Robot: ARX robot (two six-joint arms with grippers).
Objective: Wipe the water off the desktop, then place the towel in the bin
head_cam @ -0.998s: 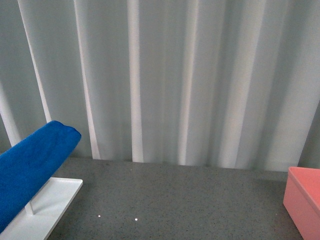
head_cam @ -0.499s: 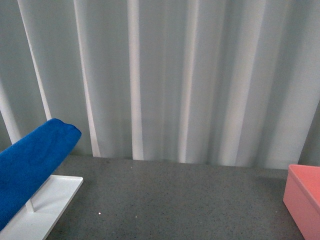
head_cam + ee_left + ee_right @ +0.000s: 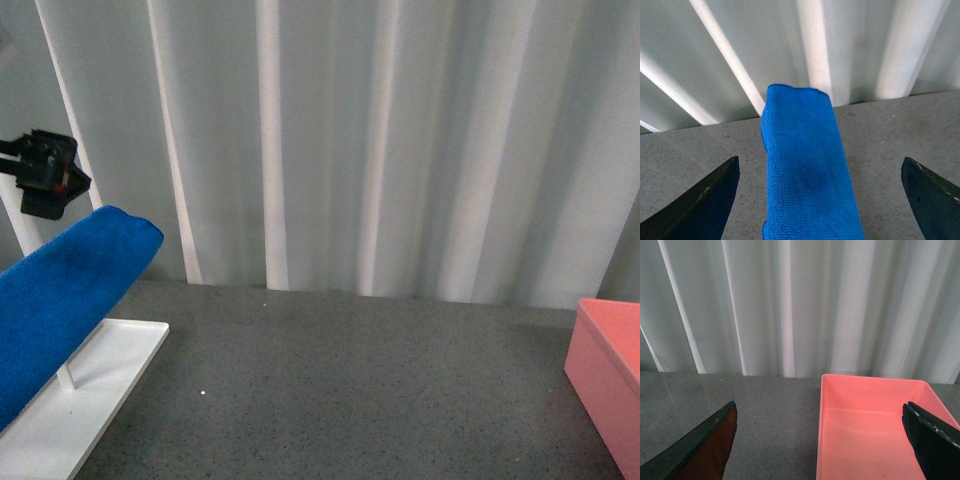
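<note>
One towel (image 3: 60,290) drapes one white rack (image 3: 90,400) at the tabletop's (image 3: 380,390) left; one bin (image 3: 605,360) sits right. The left pincer (image 3: 819,160), over the towel, and the right pincer (image 3: 819,404), near the bin, gape wide, empty.

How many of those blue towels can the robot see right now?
1. The towel lies draped over the white rack at the robot's left; the left wrist camera shows that same one. Its lower end runs out of frame, so others could be hidden.
</note>
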